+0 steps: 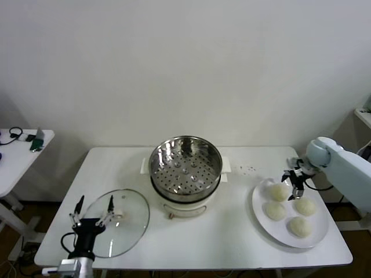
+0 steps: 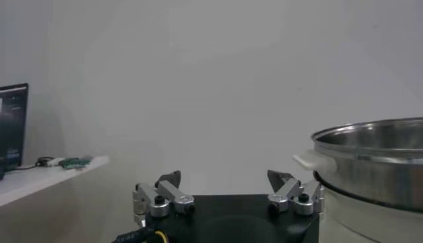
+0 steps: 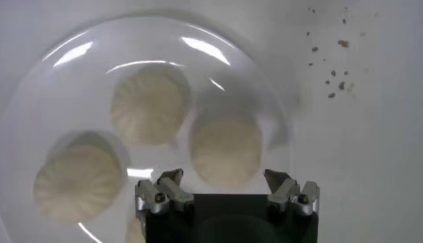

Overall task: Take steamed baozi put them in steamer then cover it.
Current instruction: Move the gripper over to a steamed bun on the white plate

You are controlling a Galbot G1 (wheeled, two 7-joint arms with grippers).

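Several cream-white baozi lie on a white plate [image 1: 259, 205] at the table's right. My right gripper [image 1: 294, 182] hovers open over the farthest baozi [image 1: 279, 191]. In the right wrist view that baozi [image 3: 225, 150] sits just ahead of the open right gripper [image 3: 225, 179], untouched, with two more [image 3: 151, 105] [image 3: 78, 181] beside it. The shiny steamer [image 1: 185, 165] stands empty at mid-table on its white base. The glass cover [image 1: 119, 223] lies flat at the front left. My left gripper [image 1: 93, 211] stands open by the cover's left edge, holding nothing. In the left wrist view the left gripper [image 2: 225, 178] faces the wall, with the steamer [image 2: 377, 165] off to the right.
A small side table [image 1: 23, 145] with cables and gadgets stands off to the left. Dark crumbs [image 1: 249, 169] dot the tabletop between steamer and plate. A shelf edge [image 1: 364, 116] shows at the far right. The plate lies close to the table's front right corner.
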